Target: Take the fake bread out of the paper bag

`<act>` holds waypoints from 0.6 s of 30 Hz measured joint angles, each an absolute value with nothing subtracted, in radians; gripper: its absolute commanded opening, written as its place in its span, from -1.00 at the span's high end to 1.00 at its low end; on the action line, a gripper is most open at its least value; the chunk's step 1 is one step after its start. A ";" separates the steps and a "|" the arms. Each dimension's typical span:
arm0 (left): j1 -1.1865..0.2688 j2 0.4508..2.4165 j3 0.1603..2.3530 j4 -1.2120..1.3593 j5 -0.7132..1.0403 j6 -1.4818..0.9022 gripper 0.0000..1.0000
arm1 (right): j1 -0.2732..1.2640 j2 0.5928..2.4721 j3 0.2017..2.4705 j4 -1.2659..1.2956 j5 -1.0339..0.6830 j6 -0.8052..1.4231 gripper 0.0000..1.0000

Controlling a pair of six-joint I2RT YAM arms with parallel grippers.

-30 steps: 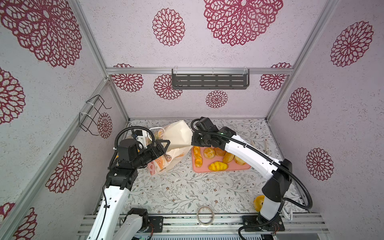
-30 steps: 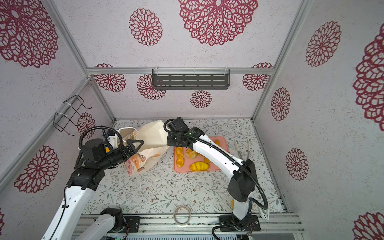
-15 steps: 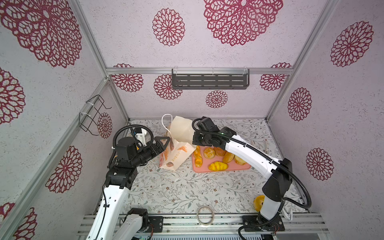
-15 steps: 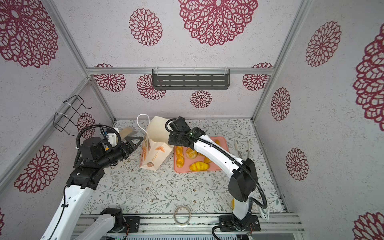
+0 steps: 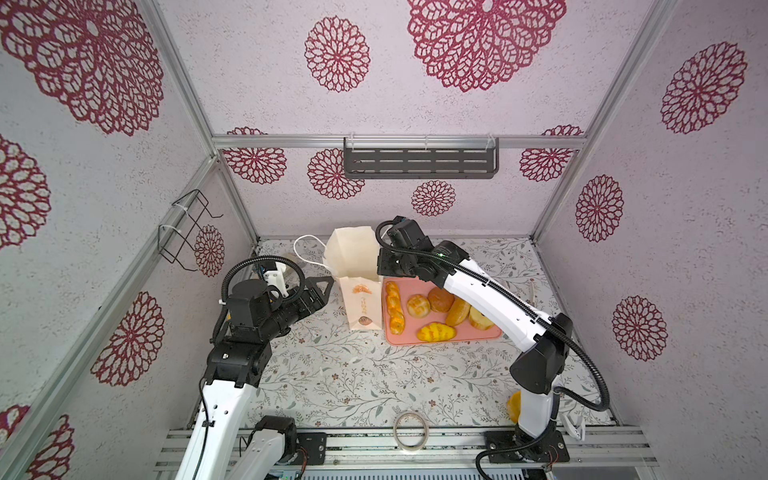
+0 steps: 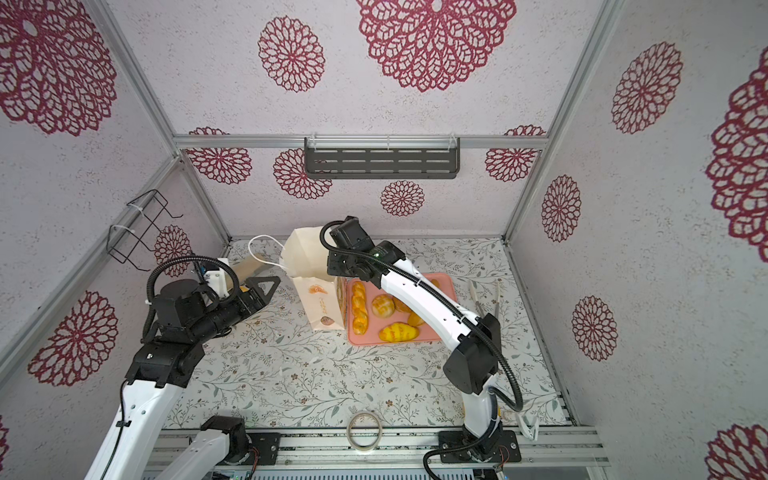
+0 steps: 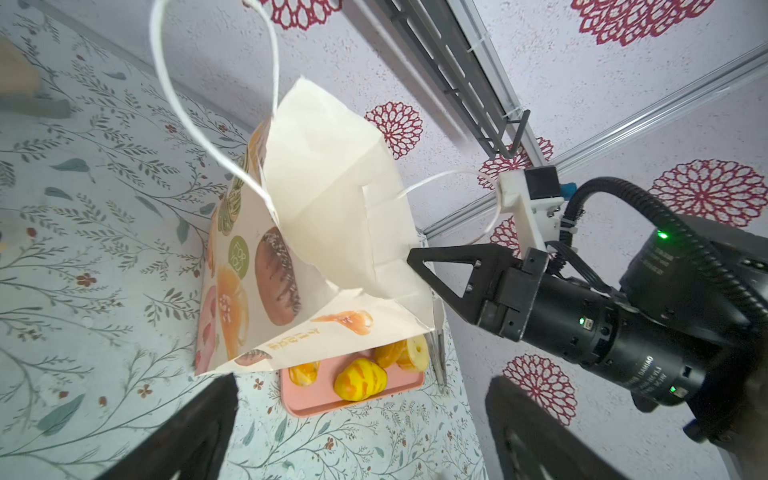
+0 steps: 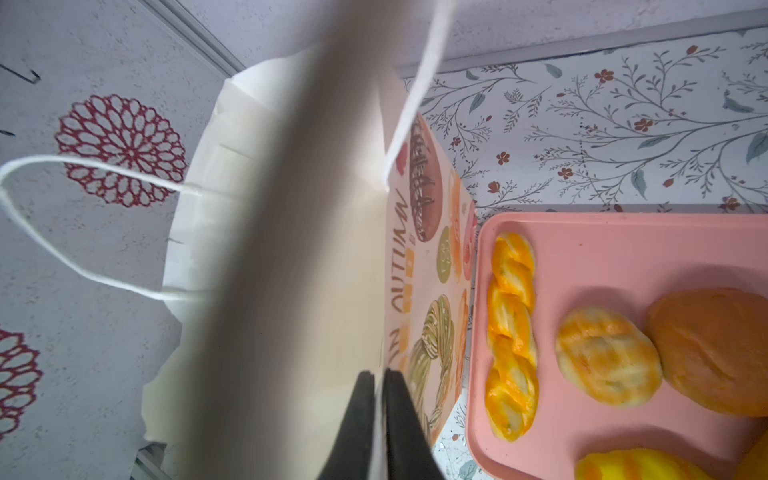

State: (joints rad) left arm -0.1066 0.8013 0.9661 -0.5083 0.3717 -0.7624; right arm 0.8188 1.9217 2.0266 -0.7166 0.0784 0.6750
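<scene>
Paper bag swung upright, nine o'clock of tray, fake bread seemingly out; right gripper pinches its rim, left gripper agape; I'll release next

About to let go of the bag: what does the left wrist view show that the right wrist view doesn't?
Only left wrist: the cream-white printed paper bag seen whole, upright, mouth open, with the right gripper at its rim. Only right wrist: that gripper's fingers close either side of the paper edge, plus the braided golden toy bread stick at full length and the round brown toy bun. Both: the bag, the flat pink tray beside it, the scored yellow toy loaf. Neither shows the bag's bottom inside.
</scene>
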 measured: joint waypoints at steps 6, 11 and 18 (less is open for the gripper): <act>-0.107 0.752 0.966 -0.574 0.326 -0.707 -0.95 | 0.829 1.941 2.030 -0.734 0.075 0.657 -0.92; -0.107 0.691 0.965 -0.623 0.268 -0.671 -0.95 | 0.831 1.938 2.086 -0.783 0.080 0.620 -0.98; -0.107 0.444 0.838 -0.619 -0.039 -0.662 -0.95 | 0.828 1.797 2.051 -0.798 0.150 0.486 -0.98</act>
